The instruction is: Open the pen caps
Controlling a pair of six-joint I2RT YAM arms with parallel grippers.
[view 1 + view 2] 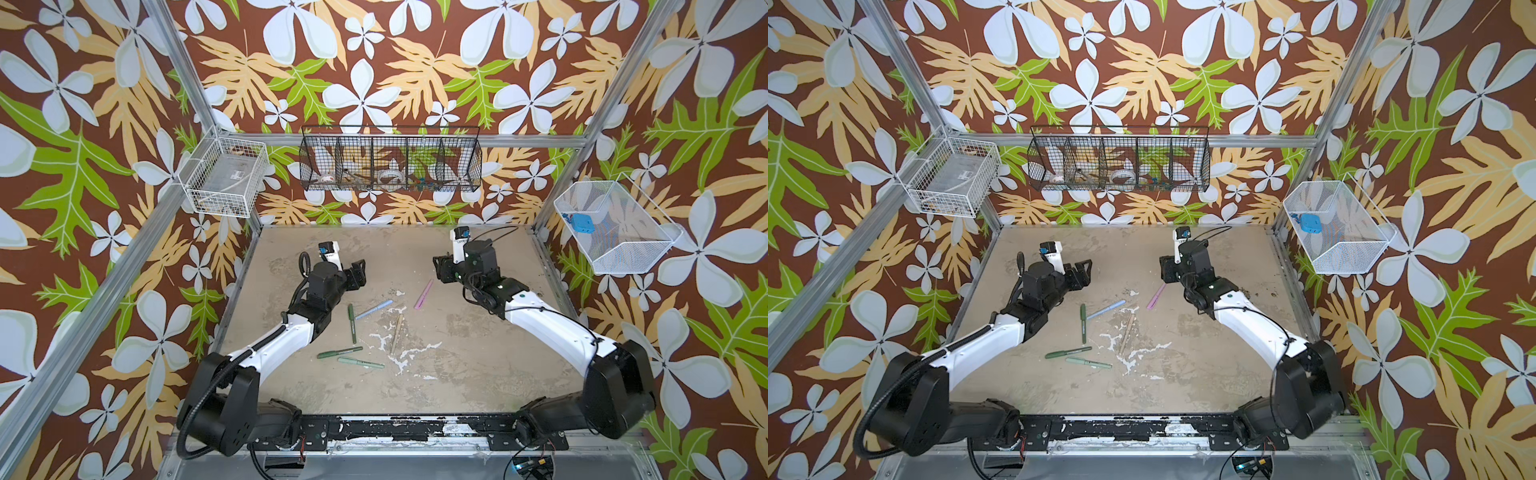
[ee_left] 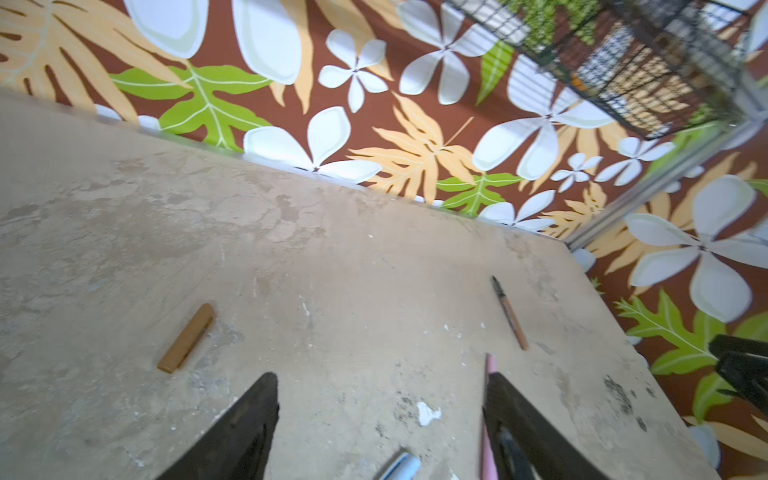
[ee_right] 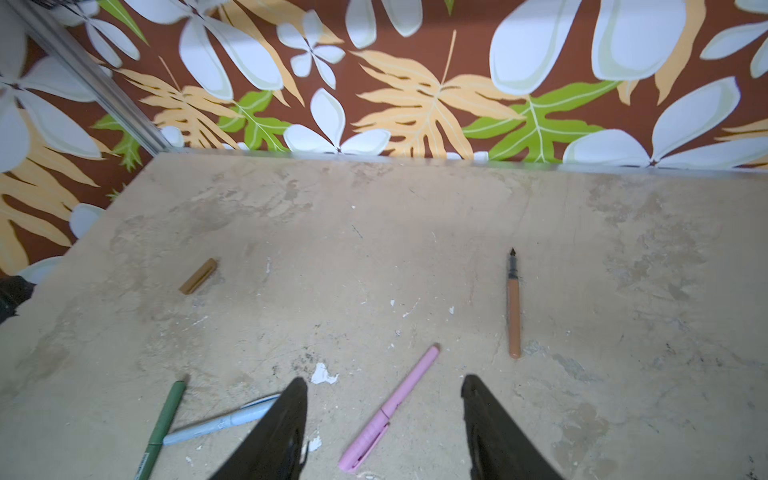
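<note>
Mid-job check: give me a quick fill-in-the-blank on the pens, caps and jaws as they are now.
The one loose cap is ___.
The pink pen has its cap ___.
The left gripper and right gripper jaws both stand ___.
The green pens in a top view number ___.
Missing: brown; on; open; three.

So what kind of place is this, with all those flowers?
Likely a robot practice booth: two robot arms fixed at a worn table, a metal frame with flowery wallpaper, and wire baskets hung on the walls.
</note>
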